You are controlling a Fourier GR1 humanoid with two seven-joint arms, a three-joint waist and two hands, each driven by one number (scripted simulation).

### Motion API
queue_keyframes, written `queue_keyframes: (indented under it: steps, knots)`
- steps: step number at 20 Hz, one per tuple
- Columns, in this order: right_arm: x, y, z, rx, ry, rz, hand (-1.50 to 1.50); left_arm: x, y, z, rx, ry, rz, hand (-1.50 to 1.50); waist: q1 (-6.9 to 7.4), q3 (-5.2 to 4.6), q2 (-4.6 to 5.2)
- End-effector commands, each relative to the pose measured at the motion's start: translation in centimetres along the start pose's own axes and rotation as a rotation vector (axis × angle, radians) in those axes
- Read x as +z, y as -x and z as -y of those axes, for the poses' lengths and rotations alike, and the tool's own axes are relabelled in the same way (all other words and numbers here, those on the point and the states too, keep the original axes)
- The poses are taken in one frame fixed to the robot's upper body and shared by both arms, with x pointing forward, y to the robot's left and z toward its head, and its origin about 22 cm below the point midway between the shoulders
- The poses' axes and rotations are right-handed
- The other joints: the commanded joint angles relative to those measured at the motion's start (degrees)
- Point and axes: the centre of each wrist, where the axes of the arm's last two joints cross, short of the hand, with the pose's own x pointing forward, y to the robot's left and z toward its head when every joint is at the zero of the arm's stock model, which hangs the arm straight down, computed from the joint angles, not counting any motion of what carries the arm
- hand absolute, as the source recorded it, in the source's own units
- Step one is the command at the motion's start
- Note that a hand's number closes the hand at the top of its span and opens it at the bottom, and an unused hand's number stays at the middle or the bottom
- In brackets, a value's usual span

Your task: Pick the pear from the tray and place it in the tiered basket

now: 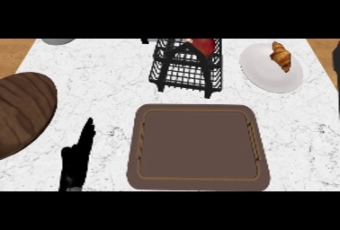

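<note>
The brown tray (199,182) lies in the middle of the marble counter with nothing on it. Behind it stands the black wire tiered basket (186,72). A red fruit (206,46), seemingly the pear, rests inside the basket's far upper part, partly hidden by the wires. No hand is touching it. My left hand (76,157) shows at the lower left, left of the tray, with its fingers straight and pointing away from me; it holds nothing. My right hand is only just in view at the right edge.
A white plate (266,72) with a croissant (281,56) sits at the back right. A dark round wooden board (20,112) overhangs the counter's left side. A grey object (58,41) peeks in at the back left.
</note>
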Motion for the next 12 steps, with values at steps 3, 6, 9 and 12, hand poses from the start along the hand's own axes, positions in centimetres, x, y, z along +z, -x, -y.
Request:
queue_keyframes:
  steps: [3,6,9,12]
  knots:
    - [-0.2,1.6,11.8,-0.011,0.048,-0.028,-1.5,1.0,0.2,-0.9,0.004,0.014,-0.033,0.0,-0.5,-0.1,-0.17]
    - [-0.2,0.7,18.2,-0.002,0.041,-0.01,-1.5,0.0,0.4,-0.7,-0.004,-0.006,-0.021,0.0,-0.17,-0.12,0.18]
    - [1.1,3.4,23.7,-0.015,-0.005,-0.012,-1.5,-0.3,0.5,-0.4,-0.005,-0.001,-0.019,0.0,-0.31,-0.07,0.35]
    - [2.4,6.1,26.6,-0.032,-0.024,0.002,-1.5,1.0,0.7,-0.4,-0.021,0.021,-0.011,0.0,0.59,-0.06,0.39]
